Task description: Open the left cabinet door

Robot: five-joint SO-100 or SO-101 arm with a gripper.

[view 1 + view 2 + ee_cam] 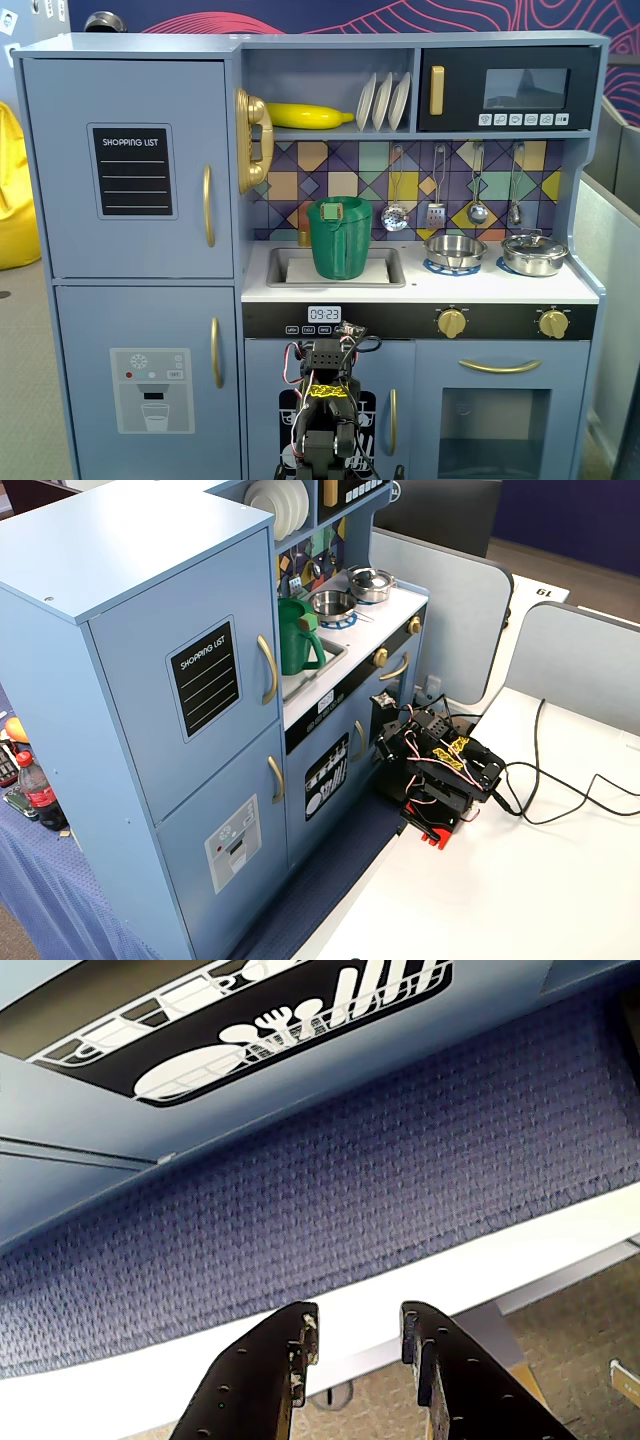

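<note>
The left cabinet door (128, 165) is pale blue-grey with a black "SHOPPING LIST" panel (132, 171) and a vertical gold handle (208, 205). It stands shut at the kitchen's upper left. It also shows in the other fixed view (190, 695), with its handle (268, 668). My arm (325, 410) sits folded low in front of the kitchen's middle, well below and right of the handle; it rests on the white table (520, 880). In the wrist view my gripper (360, 1325) is open and empty, pointing down at the blue mat (350, 1170) and the table edge.
Below the door is a door with a grey dispenser panel (152, 390). A small door with a dishware picture (260, 1030) is just ahead of the arm. A green pitcher (339, 237) stands in the sink. Black cables (560, 790) trail over the table.
</note>
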